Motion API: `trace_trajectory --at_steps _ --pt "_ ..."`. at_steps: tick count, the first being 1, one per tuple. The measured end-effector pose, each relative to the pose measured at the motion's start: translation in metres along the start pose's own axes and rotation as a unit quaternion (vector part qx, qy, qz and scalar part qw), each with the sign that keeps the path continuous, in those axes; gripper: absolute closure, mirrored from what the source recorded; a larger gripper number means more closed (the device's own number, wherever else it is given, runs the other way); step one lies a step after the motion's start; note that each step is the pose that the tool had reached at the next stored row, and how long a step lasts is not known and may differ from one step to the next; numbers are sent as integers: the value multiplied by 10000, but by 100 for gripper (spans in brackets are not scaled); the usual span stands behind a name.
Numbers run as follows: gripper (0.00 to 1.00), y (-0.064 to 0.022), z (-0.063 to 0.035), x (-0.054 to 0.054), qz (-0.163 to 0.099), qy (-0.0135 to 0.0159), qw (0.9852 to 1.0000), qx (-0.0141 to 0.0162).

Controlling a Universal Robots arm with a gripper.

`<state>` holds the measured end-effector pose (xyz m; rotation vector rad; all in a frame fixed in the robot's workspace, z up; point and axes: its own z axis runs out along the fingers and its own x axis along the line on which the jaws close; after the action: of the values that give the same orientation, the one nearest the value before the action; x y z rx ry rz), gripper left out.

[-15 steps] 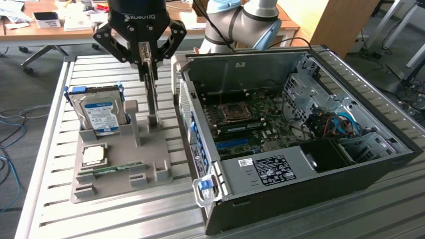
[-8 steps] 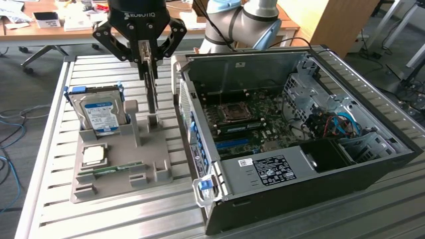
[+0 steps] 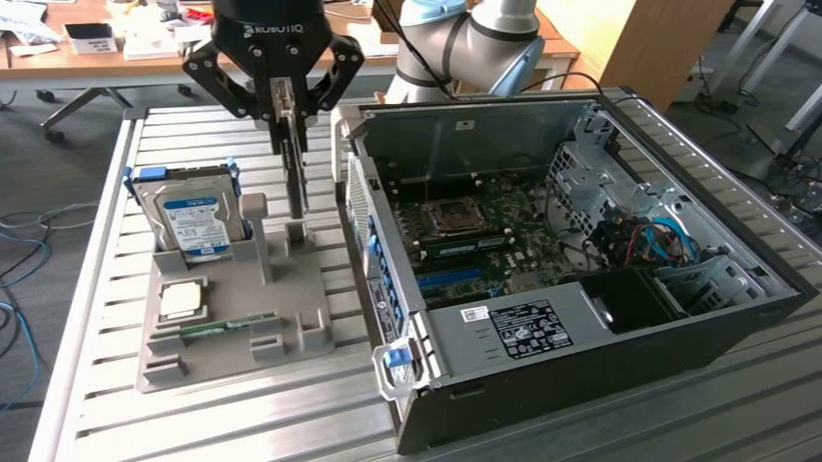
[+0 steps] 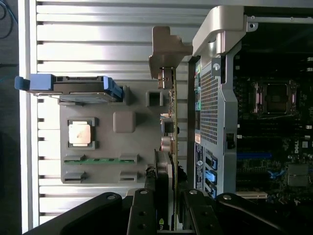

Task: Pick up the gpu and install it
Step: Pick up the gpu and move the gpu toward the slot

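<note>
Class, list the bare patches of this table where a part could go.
Bare slats of the table in front of the grey holder, and behind the hard drive. Crowded: the gap between the gpu and the computer case.

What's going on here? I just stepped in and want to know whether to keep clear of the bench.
A robot arm's gripper is closed on the gpu, holding it upright on edge over the grey parts holder. The card's lower end is at the holder's slot; whether it has cleared it is hard to tell. A hard drive stands in the holder, and the open computer case lies beside it; the gpu is not in the case yet.
</note>
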<state>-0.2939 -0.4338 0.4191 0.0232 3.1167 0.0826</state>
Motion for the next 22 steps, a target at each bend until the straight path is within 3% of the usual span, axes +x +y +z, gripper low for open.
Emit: trace_trajectory --at_steps 22 --pt "73 2 4 -147 0 0 10000 -1"
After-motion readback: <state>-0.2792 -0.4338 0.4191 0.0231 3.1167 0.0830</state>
